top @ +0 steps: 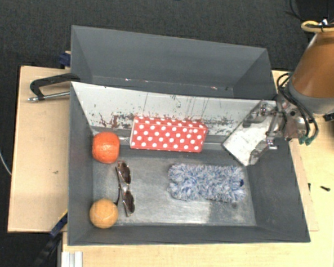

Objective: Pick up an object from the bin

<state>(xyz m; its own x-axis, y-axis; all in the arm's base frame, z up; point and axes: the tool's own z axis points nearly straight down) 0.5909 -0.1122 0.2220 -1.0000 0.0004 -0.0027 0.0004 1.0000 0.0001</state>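
Near front-left: tan ball (103, 213), sunglasses (125, 188). Mid: fluffy blue-white cloth (206, 182). Back wall: red polka-dot box (168, 134). Back-right corner: white flat packet (242, 143), tilted, right edge in gripper (266, 143), jaws clamped on it. Prob. light, thin, bendy; edge grip may slip, so deeper bite nr mid-edge safer.

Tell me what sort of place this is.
Probably a robotics lab's grasping test bench: a grey metal bin holds unrelated odds and ends, such as a red spotted box, an orange ball and sunglasses, and a robot arm reaches in from the right.
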